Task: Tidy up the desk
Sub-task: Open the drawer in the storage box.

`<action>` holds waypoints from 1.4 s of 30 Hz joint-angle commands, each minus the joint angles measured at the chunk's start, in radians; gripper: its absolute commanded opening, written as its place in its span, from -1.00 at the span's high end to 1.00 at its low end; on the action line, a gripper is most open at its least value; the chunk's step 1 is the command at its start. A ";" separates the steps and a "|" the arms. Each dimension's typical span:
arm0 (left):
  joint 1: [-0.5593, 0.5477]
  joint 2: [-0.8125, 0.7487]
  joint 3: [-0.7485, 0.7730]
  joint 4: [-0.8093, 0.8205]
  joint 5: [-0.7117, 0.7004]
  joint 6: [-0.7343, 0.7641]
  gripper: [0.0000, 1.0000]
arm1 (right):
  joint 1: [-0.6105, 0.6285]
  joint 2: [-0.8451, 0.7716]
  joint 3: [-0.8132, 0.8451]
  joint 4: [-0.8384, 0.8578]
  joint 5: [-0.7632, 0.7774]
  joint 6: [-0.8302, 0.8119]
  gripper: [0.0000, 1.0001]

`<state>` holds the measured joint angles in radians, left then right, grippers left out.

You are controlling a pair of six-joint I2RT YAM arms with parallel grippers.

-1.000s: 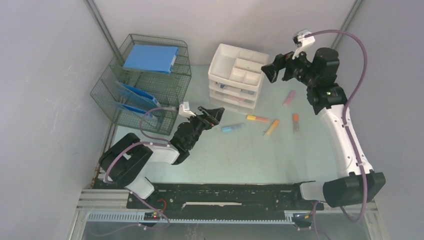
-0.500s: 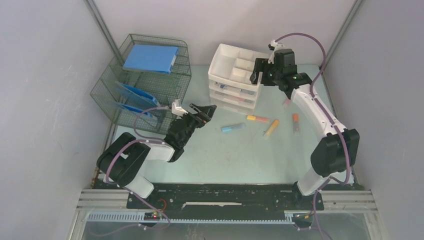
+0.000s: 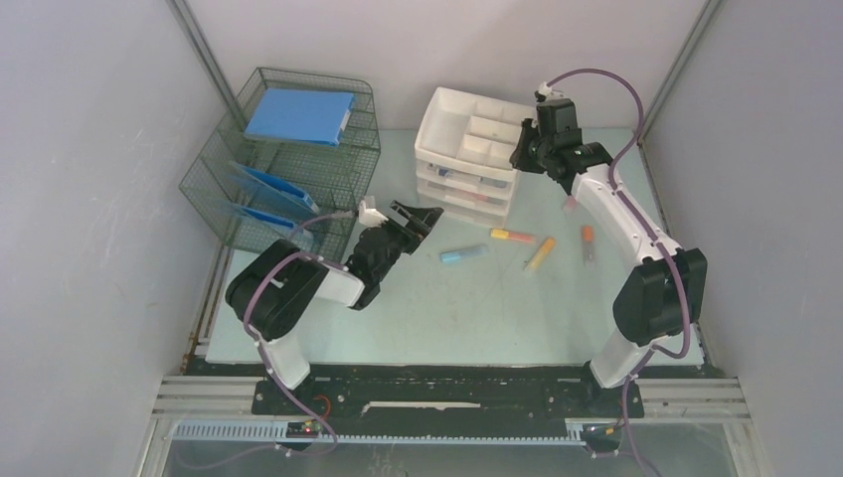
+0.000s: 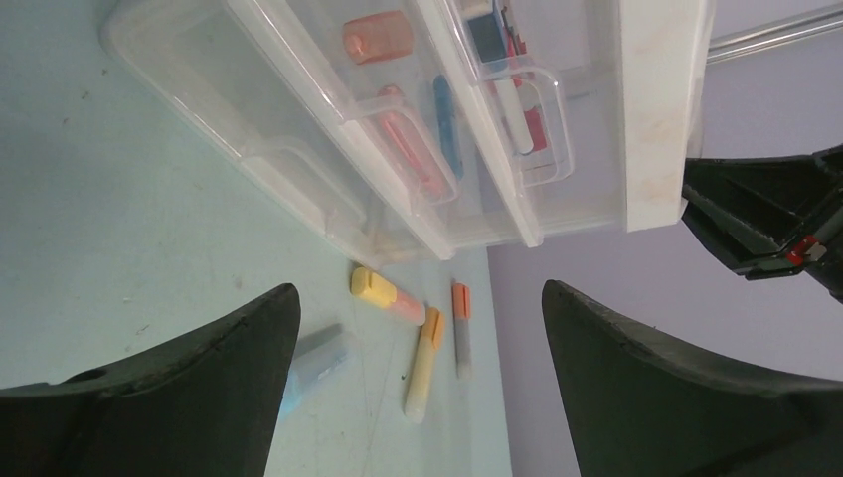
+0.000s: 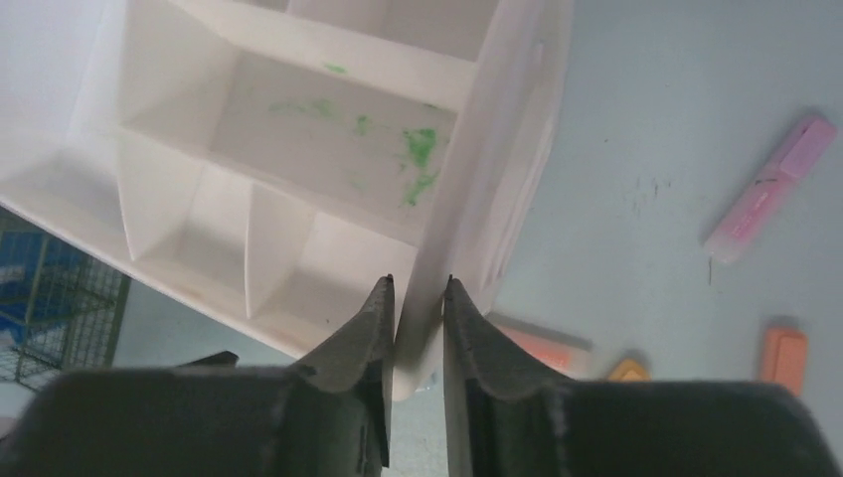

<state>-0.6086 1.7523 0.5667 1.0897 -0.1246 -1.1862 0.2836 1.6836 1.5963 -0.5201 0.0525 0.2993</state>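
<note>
R tool (image 5: 418,294) pinches drawer unit (image 5: 298,129) rim; L tool (image 4: 420,290) spread, highlighters (image 4: 422,363) ahead on desk (image 4: 99,199).

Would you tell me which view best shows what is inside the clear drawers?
Left wrist: it looks straight into the clear drawers, showing markers inside. Top external shows only their small fronts; right wrist shows just the white top tray.

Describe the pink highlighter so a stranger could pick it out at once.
Find the white drawer unit at the back of the desk. Of the loose markers near it, the pink highlighter lies farthest back, on its right. It alone is pink all over.
</note>
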 commanded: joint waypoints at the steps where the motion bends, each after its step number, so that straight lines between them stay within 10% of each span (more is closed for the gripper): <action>1: -0.008 0.050 0.059 0.010 -0.009 -0.074 -0.93 | -0.011 0.008 0.061 -0.004 0.019 0.044 0.67; 5: -0.011 0.107 0.108 0.014 -0.012 -0.104 -0.94 | -0.028 0.013 0.111 -0.036 -0.040 0.092 1.00; 25: -0.047 0.249 0.181 0.227 -0.065 -0.105 -0.88 | -0.065 0.050 0.275 -0.165 -0.283 0.324 1.00; 42: -0.024 0.256 0.217 0.374 -0.084 0.037 -0.19 | -0.083 0.036 0.234 -0.158 -0.286 0.310 1.00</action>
<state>-0.6464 2.0422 0.7536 1.3571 -0.1883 -1.2419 0.2020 1.7660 1.8091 -0.7467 -0.1585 0.5488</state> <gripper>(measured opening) 0.636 0.056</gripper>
